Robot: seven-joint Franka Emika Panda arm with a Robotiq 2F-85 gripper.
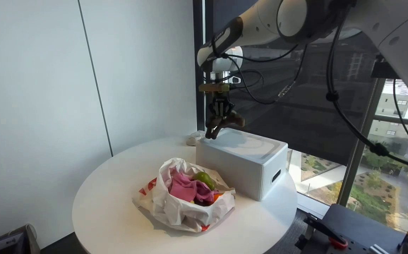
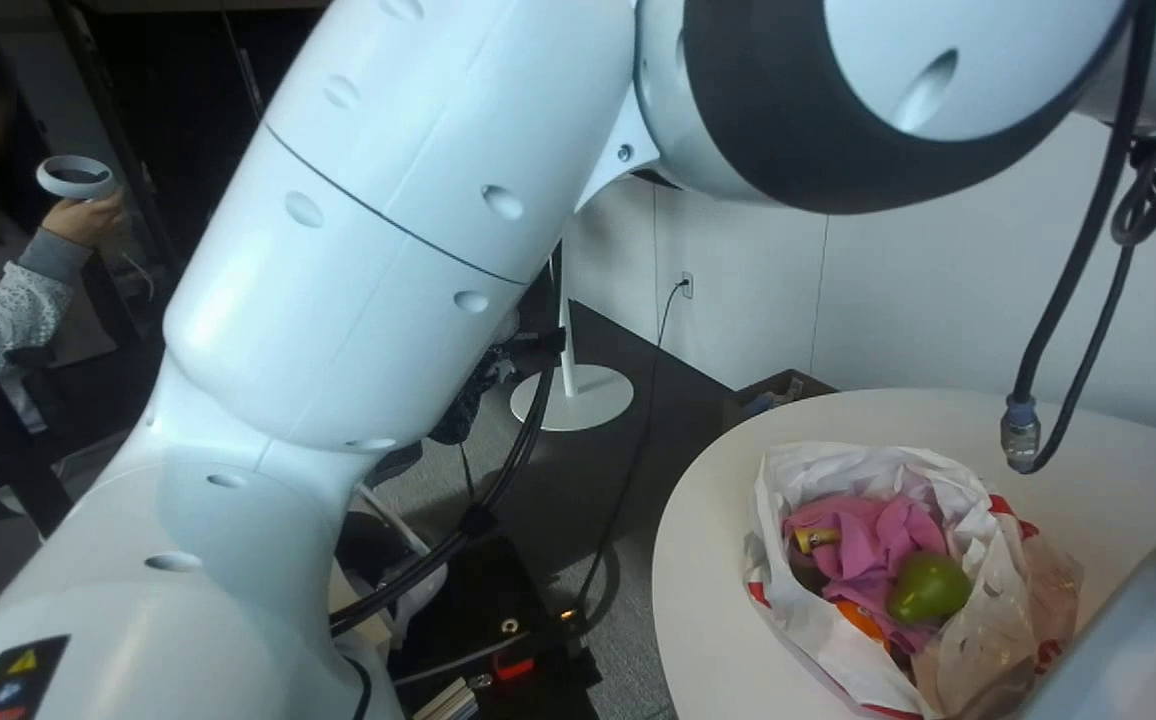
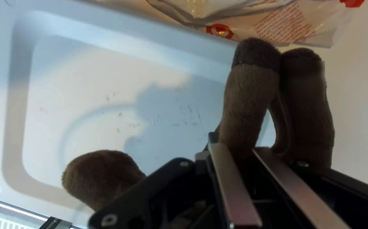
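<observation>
Brown plush toy [image 1: 233, 120] gripped above one end of a white box [image 1: 230, 170]

Gripper [image 3: 237, 147] is drawn in to a narrow gap, the plush nipped between its fingers.

Orientation: in the wrist view the toy's long axis slants from a rounded lobe at lower left to two dark-tipped limbs at upper right. The limbs lie side by side, tips towards the plastic bag [image 1: 165, 210]. In an exterior view the limbs angle down and left while the lobe juts right. Heavy shadow at the grip; I would not swear to which end is the head.

Edges: in the wrist view the limbs cross a short edge of the box top, one of them lying partly over the round white table [image 1: 108, 211]. The lobe is over the recessed top panel, inside its raised rim. The bag stands just beside the box's long side, mouth up, holding pink cloth [image 1: 183, 187] and a green fruit-like item [image 1: 204, 179].

Room: a dark shade [image 1: 295, 116] backs the box; the broadest stretch of visible tabletop runs left of the bag, towards a white wall [image 1: 41, 106].
</observation>
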